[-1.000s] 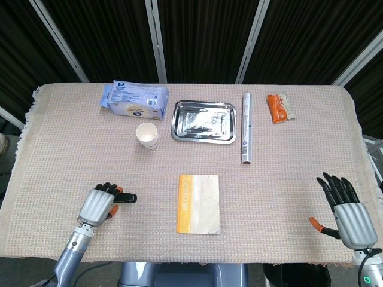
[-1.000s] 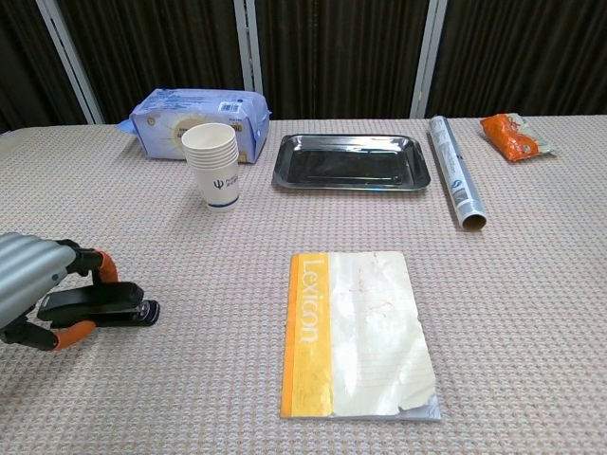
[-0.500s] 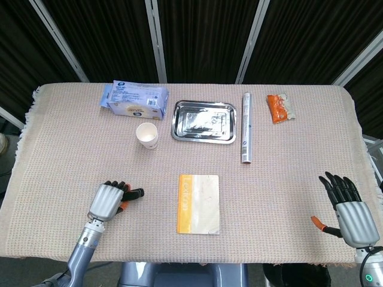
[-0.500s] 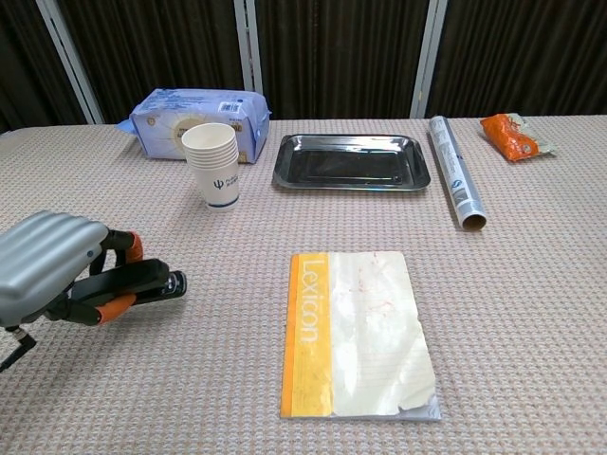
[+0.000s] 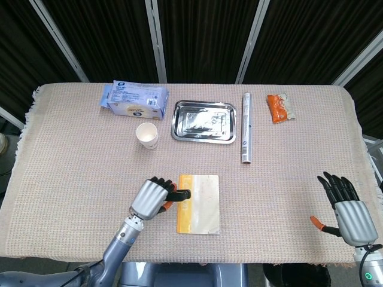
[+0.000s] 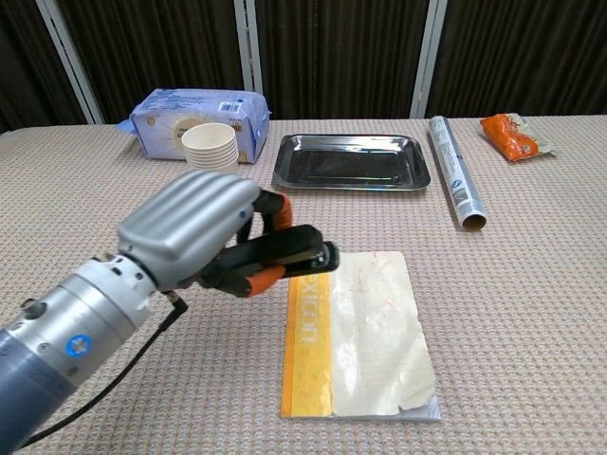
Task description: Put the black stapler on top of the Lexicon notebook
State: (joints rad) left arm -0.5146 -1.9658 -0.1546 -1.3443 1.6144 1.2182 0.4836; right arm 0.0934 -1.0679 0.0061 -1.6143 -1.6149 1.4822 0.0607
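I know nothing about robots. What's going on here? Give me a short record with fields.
Holding: left hand grips the black stapler
Stapler position: its front end is over the orange edge of the Lexicon notebook; contact cannot be judged
Other hand: right hand is holding nothing, fingers apart, at the table's near right edge
Also on the table: paper cups, metal tray, blue wipes pack, foil roll, orange snack packet
Job status: stapler not yet released
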